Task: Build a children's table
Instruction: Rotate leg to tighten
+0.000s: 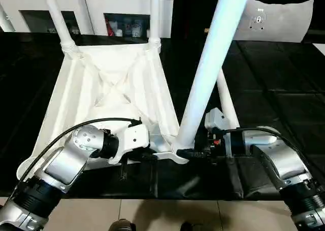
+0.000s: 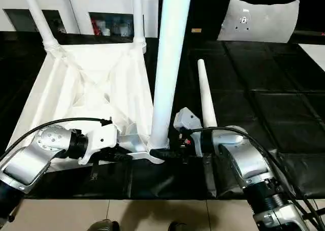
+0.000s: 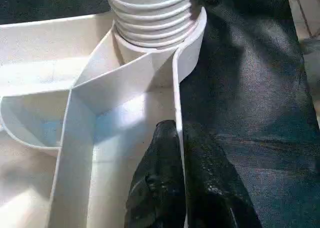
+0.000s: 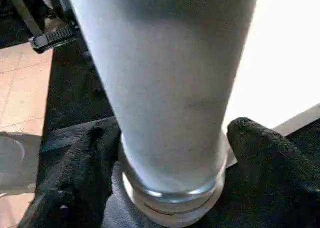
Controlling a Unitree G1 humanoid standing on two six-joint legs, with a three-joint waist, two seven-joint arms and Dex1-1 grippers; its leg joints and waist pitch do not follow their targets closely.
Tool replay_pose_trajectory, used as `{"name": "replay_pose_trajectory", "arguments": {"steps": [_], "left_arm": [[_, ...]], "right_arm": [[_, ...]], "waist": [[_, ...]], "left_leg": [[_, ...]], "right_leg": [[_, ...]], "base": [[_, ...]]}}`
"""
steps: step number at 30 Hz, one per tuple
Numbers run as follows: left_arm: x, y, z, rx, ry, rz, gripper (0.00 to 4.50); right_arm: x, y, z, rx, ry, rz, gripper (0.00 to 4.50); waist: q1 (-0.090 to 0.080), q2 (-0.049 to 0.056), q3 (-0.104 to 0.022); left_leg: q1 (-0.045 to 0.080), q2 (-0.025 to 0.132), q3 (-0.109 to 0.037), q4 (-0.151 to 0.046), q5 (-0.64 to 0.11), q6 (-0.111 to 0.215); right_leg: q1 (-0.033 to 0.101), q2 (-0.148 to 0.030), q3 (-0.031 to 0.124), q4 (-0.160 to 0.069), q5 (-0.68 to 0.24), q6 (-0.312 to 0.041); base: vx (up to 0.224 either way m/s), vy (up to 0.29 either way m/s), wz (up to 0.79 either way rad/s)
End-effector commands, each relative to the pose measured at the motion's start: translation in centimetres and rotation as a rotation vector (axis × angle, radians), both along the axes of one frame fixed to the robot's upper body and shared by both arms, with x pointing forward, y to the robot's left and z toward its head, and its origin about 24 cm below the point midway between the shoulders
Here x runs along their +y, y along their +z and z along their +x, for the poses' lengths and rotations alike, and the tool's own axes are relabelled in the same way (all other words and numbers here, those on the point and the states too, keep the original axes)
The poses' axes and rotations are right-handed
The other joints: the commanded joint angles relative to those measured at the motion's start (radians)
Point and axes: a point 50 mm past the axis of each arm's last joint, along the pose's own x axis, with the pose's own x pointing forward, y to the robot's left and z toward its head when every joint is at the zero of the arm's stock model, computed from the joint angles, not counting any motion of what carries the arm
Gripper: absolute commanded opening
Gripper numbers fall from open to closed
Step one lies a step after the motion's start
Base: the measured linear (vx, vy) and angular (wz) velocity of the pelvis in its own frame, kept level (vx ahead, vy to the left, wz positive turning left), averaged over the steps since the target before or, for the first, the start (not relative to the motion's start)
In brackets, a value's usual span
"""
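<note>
While the upturned table top (image 1: 106, 89) lies ribbed side up on the black mat (image 2: 284, 104) at centre left of the frame, two legs already stand in its far corner sockets at the upper left, and a third leg (image 1: 210, 68) rises from the near corner socket (image 3: 150, 25) at lower centre: this is the seating of that third leg. The left pincer (image 3: 172, 188) is pinched shut on the top's thin rim wall just beside that socket, steadying it. The right pincer (image 4: 170, 153) straddles the leg's base, its fingers (image 4: 80, 163) still apart from the tube, holding nothing. Next, I judge, it must clamp and twist the leg home. A fourth leg (image 2: 205, 96) lies on the mat, right of centre
</note>
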Motion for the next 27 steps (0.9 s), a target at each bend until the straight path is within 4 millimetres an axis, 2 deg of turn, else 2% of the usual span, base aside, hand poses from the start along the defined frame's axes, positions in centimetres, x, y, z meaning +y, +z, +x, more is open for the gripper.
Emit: {"name": "replay_pose_trajectory", "arguments": {"steps": [1, 5, 11, 15, 16, 18, 20, 22, 23, 24, 25, 27], "left_arm": [[-0.6, 0.3, -0.2, -0.006, -0.071, 0.005, 0.0], [-0.6, 0.3, -0.1, -0.009, -0.07, 0.003, 0.0], [-0.5, 0.3, -0.1, -0.007, -0.048, 0.0, 0.0], [-2.1, 1.8, 0.2, 0.01, 0.078, -0.141, 0.0], [-2.3, 1.9, 0.2, 0.01, 0.092, -0.148, 0.0], [-3.1, 1.9, 0.4, -0.013, 0.169, -0.159, 0.0], [-4.0, 1.8, 0.6, -0.027, 0.263, -0.183, 0.0], [-4.4, 1.8, 0.8, -0.033, 0.311, -0.197, 0.0], [-4.7, 1.7, 1.0, -0.032, 0.352, -0.205, 0.0], [-5.5, 1.8, 1.4, -0.041, 0.428, -0.234, 0.0], [-6.3, 1.9, 1.8, -0.043, 0.493, -0.26, 0.0], [-7.1, 2.1, 2.2, -0.052, 0.57, -0.285, 0.0]], "right_arm": [[0.1, 0.1, 0.0, 0.008, 0.023, -0.004, 3.36], [0.2, 0.0, 0.1, 0.011, 0.032, 0.003, 3.02], [0.4, -0.2, -0.3, 0.019, 0.043, 0.007, 2.79], [1.2, -1.1, -0.8, 0.086, -0.06, 0.044, 2.74], [1.5, -1.4, -0.8, 0.083, -0.085, 0.045, 2.74], [2.8, -2.1, -0.4, 0.076, -0.218, 0.063, 2.72], [3.9, -2.6, 0.3, 0.098, -0.37, 0.101, 2.72], [4.4, -2.7, 0.6, 0.099, -0.421, 0.118, 2.72], [4.8, -2.7, 0.8, 0.1, -0.464, 0.13, 2.72], [5.5, -2.9, 1.0, 0.098, -0.524, 0.137, 2.72], [6.1, -3.1, 1.2, 0.106, -0.586, 0.144, 2.72], [6.6, -3.3, 1.4, 0.115, -0.648, 0.145, 2.72]], "waist": [[-0.008, 0.003, -0.08], [-0.008, 0.002, -0.081], [-0.008, 0.001, -0.079], [-0.008, 0.001, -0.076], [-0.011, 0.004, -0.073], [-0.014, 0.003, -0.072], [-0.034, -0.001, -0.067], [-0.049, -0.002, -0.068], [-0.058, -0.003, -0.066], [-0.06, -0.007, -0.065], [-0.065, -0.006, -0.064], [-0.065, -0.007, -0.069]], "left_leg": [[0.011, 0.03, -0.004, -0.068, -0.209, 0.036], [0.01, 0.029, -0.003, -0.067, -0.201, 0.039], [0.011, 0.029, -0.003, -0.068, -0.21, 0.037], [0.012, 0.029, -0.003, -0.07, -0.214, 0.032], [0.01, 0.029, -0.005, -0.07, -0.224, 0.026], [0.011, 0.027, -0.005, -0.071, -0.242, 0.018], [0.004, 0.022, -0.009, -0.075, -0.267, 0.0], [0.004, 0.017, -0.012, -0.072, -0.278, -0.004], [-0.001, 0.016, -0.014, -0.072, -0.278, 0.0], [-0.001, 0.015, -0.014, -0.071, -0.278, 0.005], [0.005, 0.015, -0.01, -0.067, -0.282, 0.005], [0.005, 0.012, -0.011, -0.065, -0.256, 0.012]], "right_leg": [[0.053, -0.068, 0.047, -0.069, -0.346, -0.184], [0.053, -0.068, 0.047, -0.068, -0.332, -0.189], [0.053, -0.068, 0.047, -0.069, -0.352, -0.183], [0.051, -0.067, 0.046, -0.071, -0.371, -0.185], [0.05, -0.068, 0.046, -0.072, -0.386, -0.182], [0.048, -0.068, 0.045, -0.078, -0.42, -0.168], [0.05, -0.067, 0.039, -0.085, -0.497, -0.133], [0.05, -0.071, 0.034, -0.095, -0.556, -0.106], [0.052, -0.069, 0.033, -0.099, -0.571, -0.091], [0.05, -0.07, 0.032, -0.101, -0.582, -0.084], [0.041, -0.068, 0.033, -0.105, -0.594, -0.082], [0.043, -0.069, 0.033, -0.106, -0.573, -0.083]], "base": [[0.0, 0.0, 0.0], [0.0, 0.0, 0.0], [0.0, 0.0, 0.0], [0.0, 0.0, 0.0], [0.0, 0.0, 0.0], [0.0, 0.0, 0.0], [0.0, 0.0, 0.0], [0.0, 0.0, 0.0], [0.0, 0.0, 0.0], [0.0, 0.0, 0.0], [0.0, 0.0, 0.0], [0.0, 0.0, 0.0]]}}
